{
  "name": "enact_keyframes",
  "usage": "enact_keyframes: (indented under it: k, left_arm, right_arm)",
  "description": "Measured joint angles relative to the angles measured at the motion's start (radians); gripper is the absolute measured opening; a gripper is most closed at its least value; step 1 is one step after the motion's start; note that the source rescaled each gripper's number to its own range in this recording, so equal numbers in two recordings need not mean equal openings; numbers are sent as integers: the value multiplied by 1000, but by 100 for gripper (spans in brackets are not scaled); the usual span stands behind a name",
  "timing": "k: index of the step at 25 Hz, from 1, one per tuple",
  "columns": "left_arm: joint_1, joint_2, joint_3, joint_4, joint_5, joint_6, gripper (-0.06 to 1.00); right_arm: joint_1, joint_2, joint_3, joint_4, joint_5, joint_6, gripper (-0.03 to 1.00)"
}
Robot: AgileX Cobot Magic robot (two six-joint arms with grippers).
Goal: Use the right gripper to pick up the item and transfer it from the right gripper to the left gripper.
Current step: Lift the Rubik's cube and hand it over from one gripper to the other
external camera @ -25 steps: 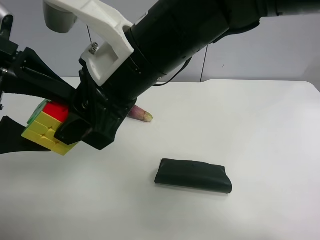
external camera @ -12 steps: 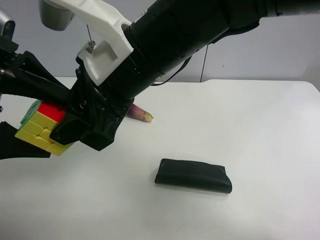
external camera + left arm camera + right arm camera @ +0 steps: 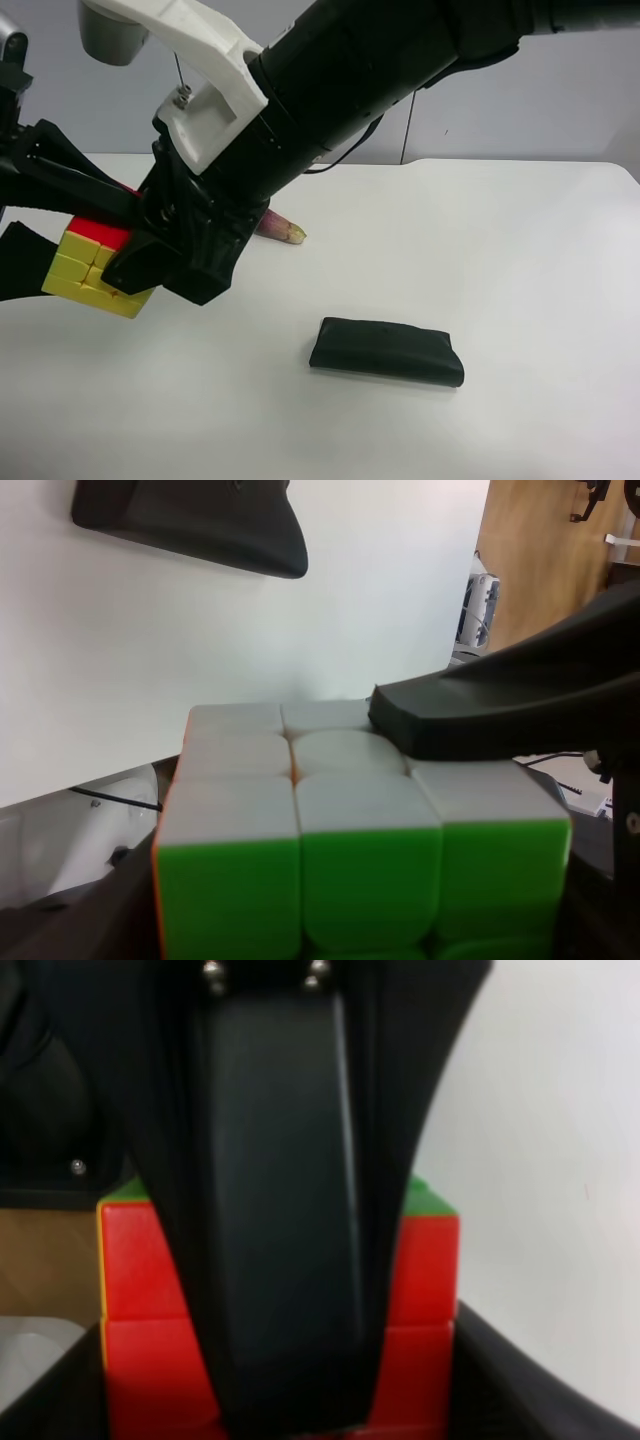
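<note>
Your right tool (image 3: 135, 262), on the thick black arm with the white bracket (image 3: 200, 70), has the puzzle cube (image 3: 88, 268) in its grip, clear of the tabletop (image 3: 500, 260). In the right wrist view, one black finger (image 3: 285, 1260) lies flat across the cube's red face, with a strip of green showing along the far edge. Your left tool (image 3: 70, 235) meets the right tool head-on, and the cube sits between its long wedge-shaped fingers: one runs over the red top face, the other goes behind the cube, on the side away from the yellow face. You cannot tell from these views whether those fingers are pressing on the cube or only bracketing it. In the left wrist view the cube (image 3: 360, 830) fills the space in front of the tool, green face toward the camera and white face beyond it, with a black finger (image 3: 480, 715) resting on one corner of the white tiles. The black pouch (image 3: 386, 351) lies flat on the tabletop, well apart from both tools, out past the right arm. The eggplant (image 3: 280, 228) shows only its tip, just beside that arm and mostly hidden behind it.
</note>
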Motion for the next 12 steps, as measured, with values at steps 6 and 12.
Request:
enact_keyframes:
  k: [6, 12]
  left_arm:
    - [0, 0, 0, -2, 11, 7, 2]
    - [0, 0, 0, -2, 15, 7, 2]
  right_arm:
    - [0, 0, 0, 0, 5, 0, 0]
    - [0, 0, 0, 2, 11, -1, 0]
